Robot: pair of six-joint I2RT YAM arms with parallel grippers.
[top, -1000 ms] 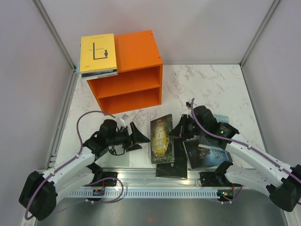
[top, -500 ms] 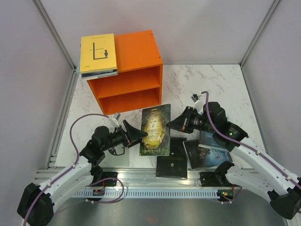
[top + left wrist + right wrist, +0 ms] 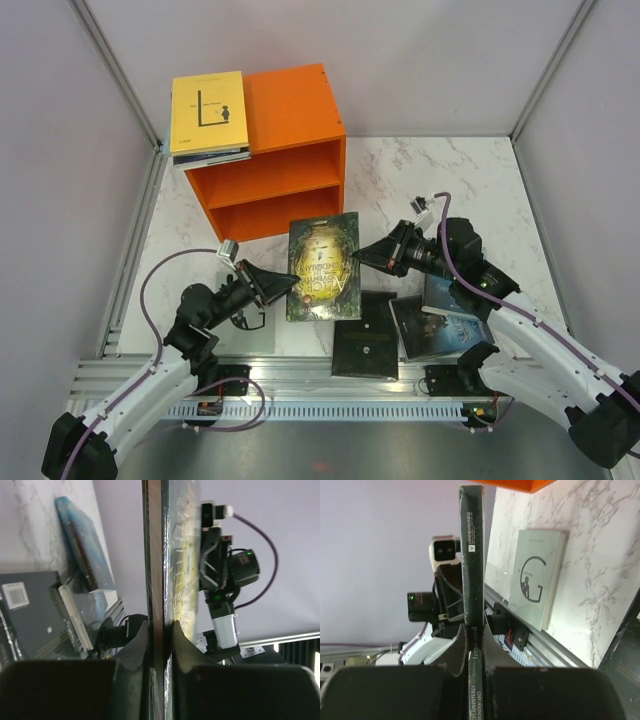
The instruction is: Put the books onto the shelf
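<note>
Near edge: black book [image 3: 365, 345] and teal book [image 3: 440, 325] lie flat, unshelved. Mid-table: green book [image 3: 322, 265] raised, with left gripper [image 3: 288, 284] and right gripper [image 3: 360, 254] each pinching an edge. Far: shelf [image 3: 295, 105] compartments look empty; yellow book [image 3: 208, 112] stacked on top.
</note>
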